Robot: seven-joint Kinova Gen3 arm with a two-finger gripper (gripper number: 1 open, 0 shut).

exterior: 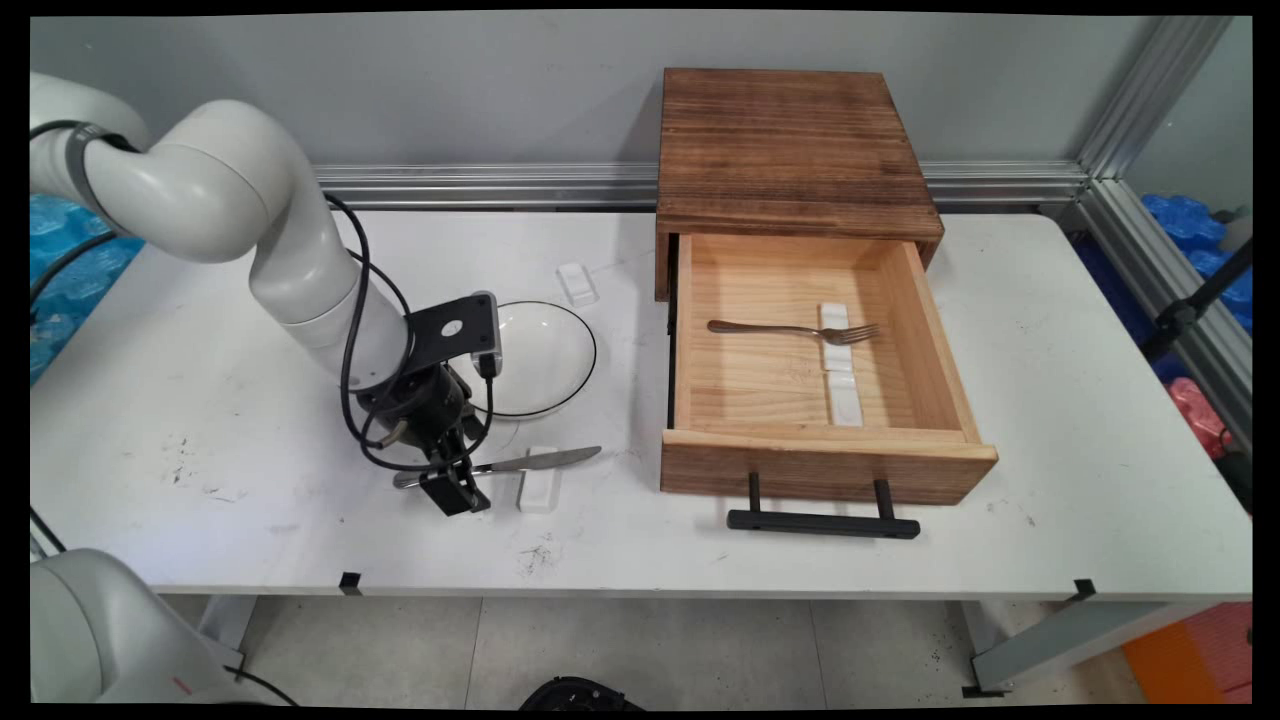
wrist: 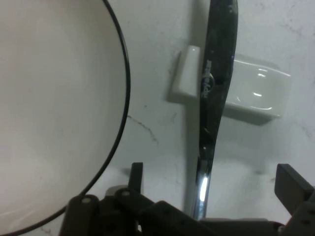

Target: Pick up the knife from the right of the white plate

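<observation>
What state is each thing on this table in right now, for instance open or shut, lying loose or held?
Drawer: pulled open from the wooden box.
Fork: lying in the drawer, tines on a white rest.
Knife: lying on the table, blade across a white rest.
Plate: flat on the table, nothing on it.
Gripper: jaws open, one either side of the knife's handle.

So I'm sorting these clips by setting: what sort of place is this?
Probably a robotics lab: a white table framed by aluminium rails, with a staged wooden drawer box, knife and fork.
</observation>
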